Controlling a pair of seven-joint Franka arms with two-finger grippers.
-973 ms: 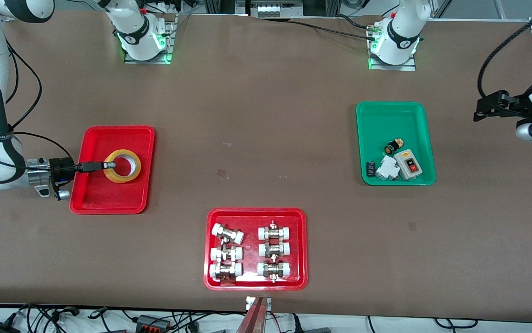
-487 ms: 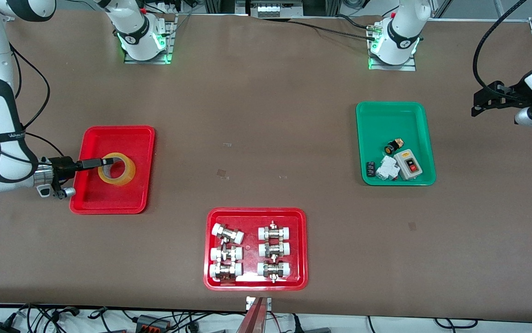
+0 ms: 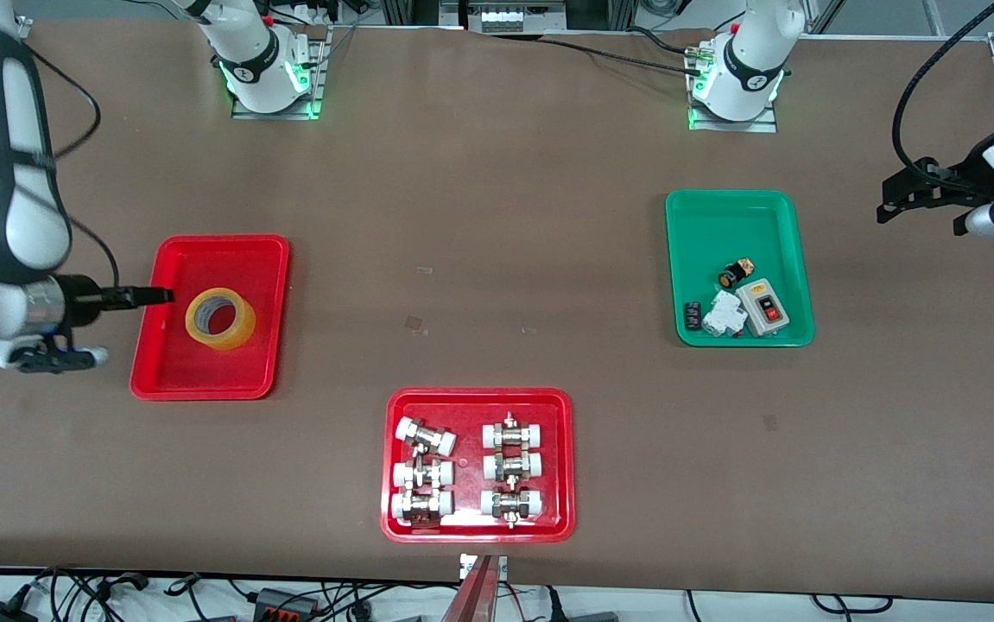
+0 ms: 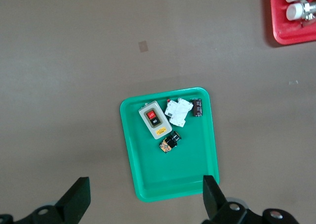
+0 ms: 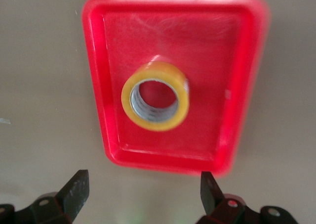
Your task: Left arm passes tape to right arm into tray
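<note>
- Yellow translucent tape roll (image 3: 220,319) is now lying free in the plain red tray (image 3: 265,259) at the right arm's end of the table; half a second ago the right gripper's finger was still hooked at its rim, now nothing is touching it.
- Right gripper (image 3: 148,296) is pulling back and up, hanging over the tray's outer rim just beside the roll; its fingers (image 5: 75,190) are standing wide apart and empty in the right wrist view.
- Meaning: drop-off looks done, tape is in the tray, only the retreat seems left.
- Tape (image 5: 156,96) is lying flat on one face, core hole pointing up; its axis is roughly vertical, maybe tipped a little. It is round, so no long axis along the tray. It sits around the tray's middle, clear of the rim.
- Left gripper (image 3: 920,192) is waiting up near the left arm's end of the table, over bare table beside the green tray (image 3: 725,206); fingers (image 4: 78,200) spread wide, holding nothing.
- Green tray with switch parts (image 4: 170,119) and the wider red tray of metal fittings (image 3: 469,472) are sitting untouched.
</note>
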